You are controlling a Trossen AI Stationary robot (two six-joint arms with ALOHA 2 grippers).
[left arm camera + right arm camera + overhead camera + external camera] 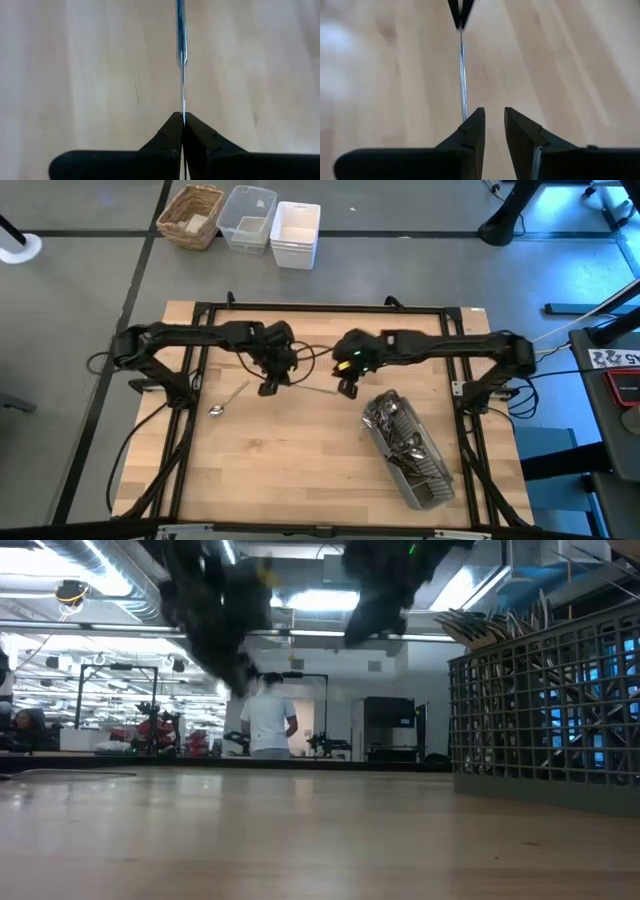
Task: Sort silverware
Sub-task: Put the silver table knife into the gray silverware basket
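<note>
My left gripper (268, 387) is over the middle of the wooden table (300, 470), shut on a slim piece of silverware (315, 389), seen edge-on (181, 50). It reaches toward my right gripper (347, 390). That gripper is open (494, 117), nothing between its fingers. The piece's free end (464, 112) stands just before one of its fingertips; whether they touch I cannot tell. A spoon (228, 400) lies flat on the table, left of my left gripper. More silverware fills the grey slatted caddy (412, 455). My left gripper pinches the thin end of the piece (183, 107) between its two fingertips. The piece runs straight on from the fingers, along their line, toward the table's right. It is clear of the table.
The caddy (545, 710) lies slantwise on the table's right near part. Beyond the table's far edge stand a wicker basket (190, 215), a clear bin (247, 218) and a white bin (295, 232). A person (268, 720) stands far back in the room.
</note>
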